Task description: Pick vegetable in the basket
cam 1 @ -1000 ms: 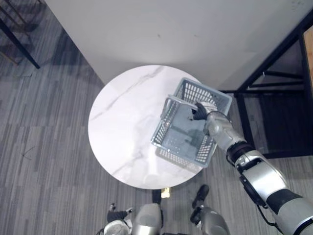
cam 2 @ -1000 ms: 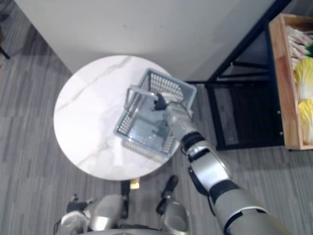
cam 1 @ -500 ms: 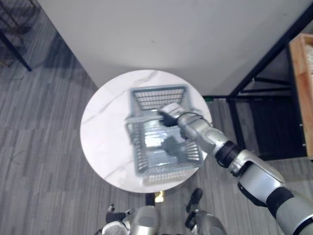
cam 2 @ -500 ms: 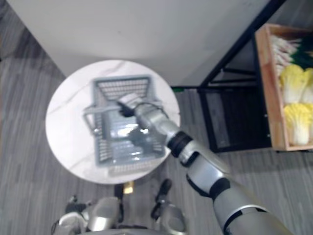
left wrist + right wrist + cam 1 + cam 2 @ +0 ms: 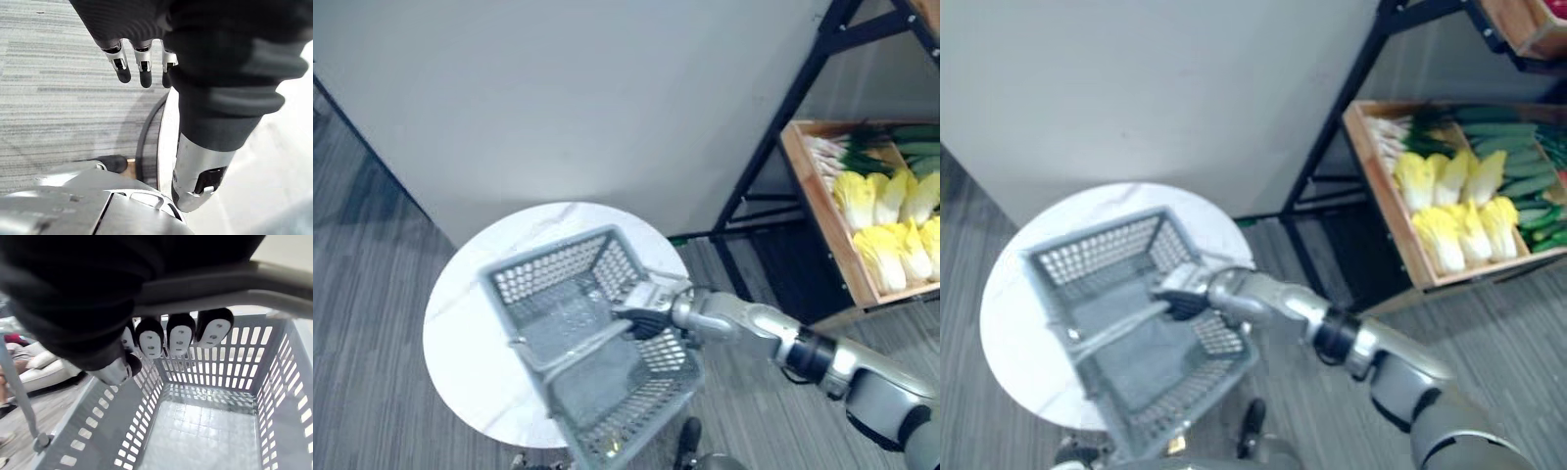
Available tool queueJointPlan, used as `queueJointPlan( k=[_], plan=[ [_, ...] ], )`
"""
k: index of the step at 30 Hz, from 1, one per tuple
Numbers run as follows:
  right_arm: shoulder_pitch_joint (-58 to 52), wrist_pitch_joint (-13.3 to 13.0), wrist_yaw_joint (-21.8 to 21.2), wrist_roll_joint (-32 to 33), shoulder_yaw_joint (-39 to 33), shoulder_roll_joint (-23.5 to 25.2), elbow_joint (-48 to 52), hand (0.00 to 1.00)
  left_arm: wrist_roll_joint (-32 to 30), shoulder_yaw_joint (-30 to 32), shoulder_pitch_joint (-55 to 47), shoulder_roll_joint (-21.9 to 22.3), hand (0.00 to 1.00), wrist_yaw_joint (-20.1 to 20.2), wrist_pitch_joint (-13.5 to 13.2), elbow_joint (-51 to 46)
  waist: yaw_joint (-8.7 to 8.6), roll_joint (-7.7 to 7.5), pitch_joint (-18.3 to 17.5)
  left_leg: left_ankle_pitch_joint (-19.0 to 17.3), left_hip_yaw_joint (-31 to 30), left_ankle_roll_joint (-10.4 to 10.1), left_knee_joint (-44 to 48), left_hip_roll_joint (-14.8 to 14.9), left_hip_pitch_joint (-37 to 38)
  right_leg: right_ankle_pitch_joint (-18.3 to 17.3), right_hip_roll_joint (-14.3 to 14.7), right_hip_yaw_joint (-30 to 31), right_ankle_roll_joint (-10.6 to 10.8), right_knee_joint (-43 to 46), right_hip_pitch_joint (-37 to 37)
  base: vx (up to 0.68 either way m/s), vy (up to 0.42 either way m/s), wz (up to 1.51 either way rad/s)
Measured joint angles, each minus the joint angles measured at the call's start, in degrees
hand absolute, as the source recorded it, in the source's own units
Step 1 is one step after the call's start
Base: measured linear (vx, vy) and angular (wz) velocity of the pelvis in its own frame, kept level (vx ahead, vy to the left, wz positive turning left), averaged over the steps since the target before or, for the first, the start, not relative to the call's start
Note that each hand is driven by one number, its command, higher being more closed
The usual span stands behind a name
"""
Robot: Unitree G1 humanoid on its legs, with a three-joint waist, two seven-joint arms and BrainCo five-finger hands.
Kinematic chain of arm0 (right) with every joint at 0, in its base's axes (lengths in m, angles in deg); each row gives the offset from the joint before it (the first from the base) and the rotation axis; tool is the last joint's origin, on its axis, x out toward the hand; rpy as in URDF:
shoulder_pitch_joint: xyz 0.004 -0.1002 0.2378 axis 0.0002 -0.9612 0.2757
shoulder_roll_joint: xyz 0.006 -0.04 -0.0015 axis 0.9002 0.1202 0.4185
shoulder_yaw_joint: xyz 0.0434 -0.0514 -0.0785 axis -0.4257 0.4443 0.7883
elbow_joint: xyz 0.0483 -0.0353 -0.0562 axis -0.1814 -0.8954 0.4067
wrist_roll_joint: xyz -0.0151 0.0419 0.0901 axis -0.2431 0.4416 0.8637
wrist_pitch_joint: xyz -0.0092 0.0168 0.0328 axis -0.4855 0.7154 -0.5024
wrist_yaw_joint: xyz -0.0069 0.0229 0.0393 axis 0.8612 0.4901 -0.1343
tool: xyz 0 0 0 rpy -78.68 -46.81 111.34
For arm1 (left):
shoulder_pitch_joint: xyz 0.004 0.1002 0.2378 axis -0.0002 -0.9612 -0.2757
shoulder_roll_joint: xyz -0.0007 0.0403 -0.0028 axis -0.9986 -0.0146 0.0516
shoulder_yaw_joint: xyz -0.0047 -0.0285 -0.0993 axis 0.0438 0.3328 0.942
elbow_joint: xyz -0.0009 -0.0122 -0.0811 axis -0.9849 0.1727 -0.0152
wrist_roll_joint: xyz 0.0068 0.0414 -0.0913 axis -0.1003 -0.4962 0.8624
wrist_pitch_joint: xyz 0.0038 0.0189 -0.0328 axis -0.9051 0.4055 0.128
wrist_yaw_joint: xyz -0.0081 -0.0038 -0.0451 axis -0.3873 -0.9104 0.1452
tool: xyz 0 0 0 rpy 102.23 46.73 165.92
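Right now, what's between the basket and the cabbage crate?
Bare floor and the black rack's frame bars separate basket and crate, in the left eye view.

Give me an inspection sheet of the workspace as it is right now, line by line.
Surface: round white marble table, partly under the basket.
Job's things: grey basket, empty, tilted, reaching past the table's edge; yellow cabbages and green cucumbers in a wooden crate.
Clutter: nothing seen.
Robot hands: right robot hand curled round the basket's handle; left robot hand with straight fingers, holding nothing, above the floor by the table's edge.
Cables: nothing seen.
Surroundings: black shelf rack holding the crate; grey carpet floor; pale wall.
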Motion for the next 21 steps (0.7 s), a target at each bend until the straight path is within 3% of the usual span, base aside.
queueJointPlan(
  k=[2, 7, 11, 16, 21],
  plan=[
    [-4.44, 0.0, -0.41, -0.05, -1.82, -4.78, 0.26, 1.0, -0.61, -0.12, -0.34, 0.34, 0.0, -0.03, 0.01, 0.11, -0.68, 0.92, -0.97, -0.05, 0.43, -0.08, -0.41, 0.08, 0.6, 0.01, 0.37, 0.89, 0.0, 0.0, -0.04, 0.0, -0.006, -0.2],
    [-13.87, -0.01, 0.03, -0.67, -11.36, -10.27, 0.62, 1.0, -1.26, -0.51, -0.65, 0.79, 0.0, -0.16, -0.03, 1.94, -2.48, 2.56, -2.16, -0.05, 1.17, -0.07, -1.0, 0.28, 1.4, 0.01, 0.77, 1.57, -0.01, 0.0, 0.03, -0.01, -0.006, -0.09],
    [-25.34, -1.05, 5.12, -3.22, -20.0, -15.15, 4.57, 1.0, -2.25, -1.95, -0.84, 1.22, 0.0, -0.22, -0.04, 2.38, -3.12, 4.45, -3.25, -0.05, 1.58, -0.07, -0.97, 0.18, 1.71, 0.01, 0.65, 1.88, 0.01, 0.0, 0.07, -0.03, -0.004, -0.05],
    [-35.49, -3.73, 10.6, -5.41, -27.1, -16.46, 4.86, 1.0, -2.31, -2.2, -0.94, 1.92, 0.0, -0.32, -0.13, 3.73, -3.75, 5.95, -4.13, -0.02, 1.61, -0.04, -0.94, 0.09, 2.08, -0.01, 0.5, 2.05, 0.03, -0.01, 0.39, -0.06, -0.01, -0.01],
    [-47.19, -7.6, 18.64, -9.4, -37.75, -17.9, 4.86, 1.0, -3.02, -2.85, -1.68, 1.98, 0.0, -0.6, -0.12, 3.86, -6.56, 6.21, -4.32, 0.03, 2.34, 0.03, -0.94, -0.38, 2.56, -0.37, -0.14, 3.11, 0.2, 2.21, -0.81, -0.06, 0.009, -0.14]
  ],
)
